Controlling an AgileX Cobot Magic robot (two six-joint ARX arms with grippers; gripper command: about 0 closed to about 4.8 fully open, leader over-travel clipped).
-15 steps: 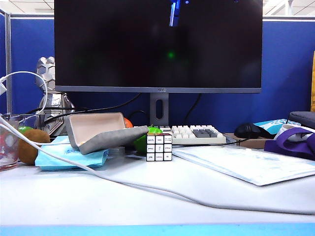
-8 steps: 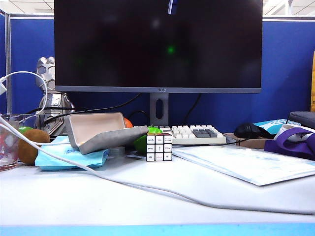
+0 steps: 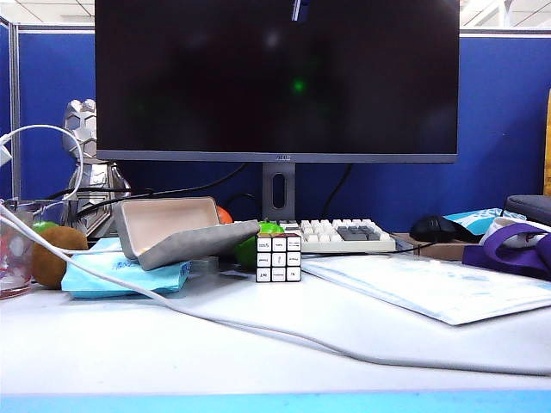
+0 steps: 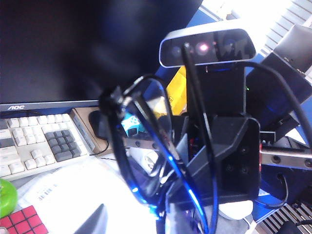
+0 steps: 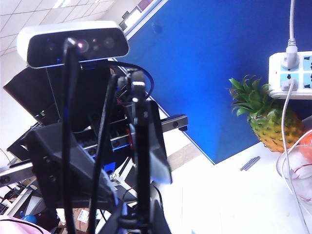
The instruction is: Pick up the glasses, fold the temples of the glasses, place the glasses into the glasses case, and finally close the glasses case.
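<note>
Monitor point(image 3: 275, 77): dark screen, standing at the back of the table point(image 3: 258, 344).
Keyboard point(image 3: 340, 234): white with grey keys, at the foot of the monitor stand.
Glasses case point(image 3: 176, 228): open, beige-lined lid raised, lying on a light blue tissue packet point(image 3: 129, 275) at the left of the table; the glasses are not in it.
Right gripper point(image 5: 139, 222): out of the exterior view; in its wrist view its dark fingers clamp the bottom of the glasses frame.
Left gripper point(image 4: 124, 225): also out of the exterior view, facing the right gripper across the glasses; its jaws are partly apart.
Glasses point(image 4: 141, 146): held up in the air between the two arms, above the keyboard side of the table.
Temples point(image 4: 194, 97): two slim black arms stick out from the frame, unfolded.
Puzzle cube point(image 3: 278, 257): on the table just right of the case.
</note>
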